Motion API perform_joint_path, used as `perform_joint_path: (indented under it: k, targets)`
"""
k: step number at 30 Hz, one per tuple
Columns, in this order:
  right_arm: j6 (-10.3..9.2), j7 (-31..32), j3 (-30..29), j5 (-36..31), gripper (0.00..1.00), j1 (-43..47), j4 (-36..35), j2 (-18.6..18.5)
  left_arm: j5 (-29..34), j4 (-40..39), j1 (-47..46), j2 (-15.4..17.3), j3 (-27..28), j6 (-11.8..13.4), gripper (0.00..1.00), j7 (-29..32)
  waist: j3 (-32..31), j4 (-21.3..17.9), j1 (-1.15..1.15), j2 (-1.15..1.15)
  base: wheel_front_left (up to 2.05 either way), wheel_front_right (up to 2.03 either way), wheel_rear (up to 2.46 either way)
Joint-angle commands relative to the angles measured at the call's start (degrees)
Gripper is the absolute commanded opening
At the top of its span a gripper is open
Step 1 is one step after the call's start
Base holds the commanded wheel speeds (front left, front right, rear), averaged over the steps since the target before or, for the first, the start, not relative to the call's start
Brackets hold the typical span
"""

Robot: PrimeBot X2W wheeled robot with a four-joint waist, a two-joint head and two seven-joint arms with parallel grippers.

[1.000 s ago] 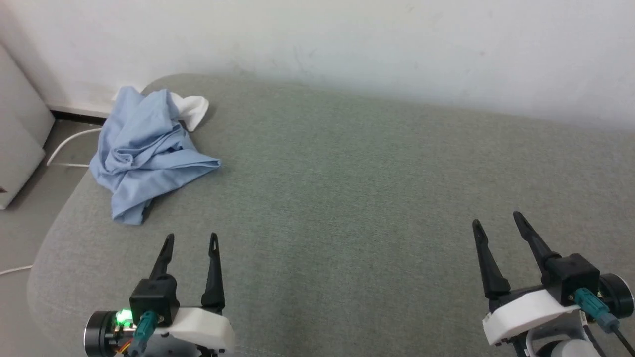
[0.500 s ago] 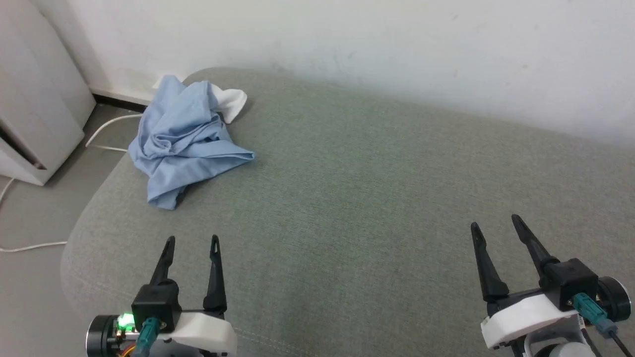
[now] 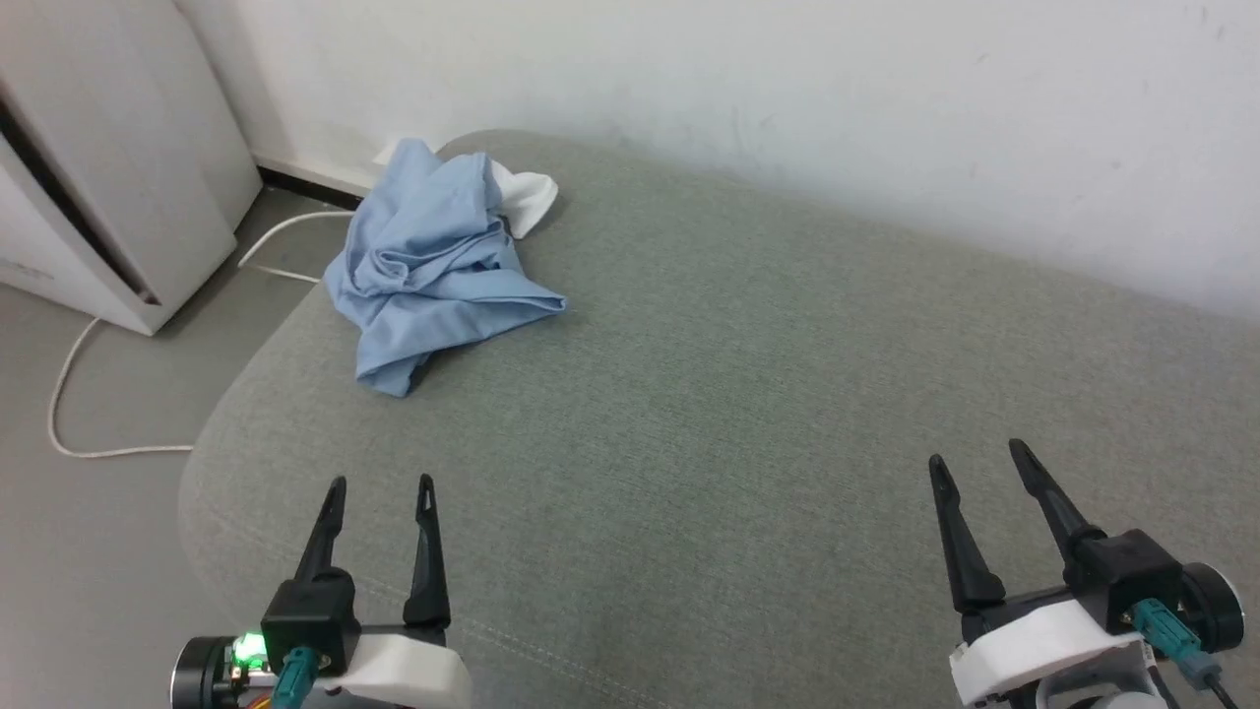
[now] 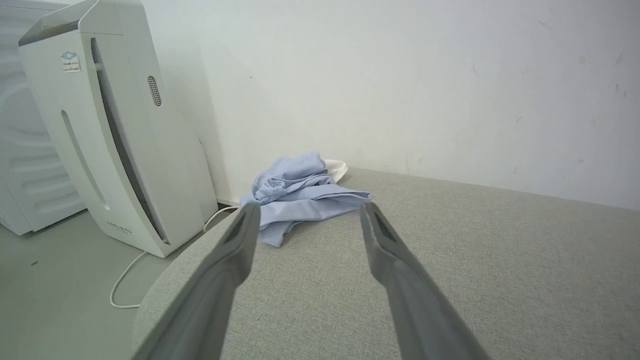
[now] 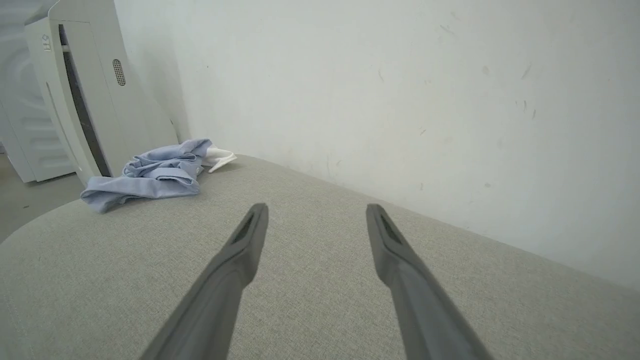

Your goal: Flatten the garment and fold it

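Observation:
The garment (image 3: 433, 261), light blue with a white collar part showing at its far side, lies crumpled in a heap at the far left corner of a grey-green padded surface (image 3: 748, 414). It also lies ahead in the left wrist view (image 4: 300, 192) and far left in the right wrist view (image 5: 150, 172). My left gripper (image 3: 382, 484) hovers open over the near left edge, well short of the heap. At the near right my right gripper (image 3: 975, 455) stands open too. Both hold nothing.
A white appliance (image 3: 108, 187) stands on the floor to the left, with a white cable (image 3: 79, 394) trailing across the grey floor. A white wall (image 3: 787, 118) runs directly behind the padded surface. The surface's rounded left edge (image 3: 212, 443) drops to the floor.
The whole head picture has shifted rightward, so the camera turned left; the appliance has come into view. Both grippers keep their open pose, and the garment lies as before.

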Motion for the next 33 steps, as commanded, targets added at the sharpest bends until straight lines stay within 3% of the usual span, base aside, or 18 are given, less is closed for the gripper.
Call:
perform_joint_path:
  k: [1,33]
  targets:
    - [-0.09,-0.77,0.19,0.29,1.00,0.56,0.27,0.16,-0.25,-0.15,0.86,0.01,-0.09,0.57,1.00,-0.67,-0.15,1.02,0.00,0.00,0.00,0.00,0.00]
    - [-0.12,-4.13,1.23,0.26,1.00,1.57,1.48,0.22,-0.36,-0.97,2.42,-0.02,-1.66,2.59,1.00,-4.03,0.40,8.21,0.00,0.00,0.00,0.00,0.00]
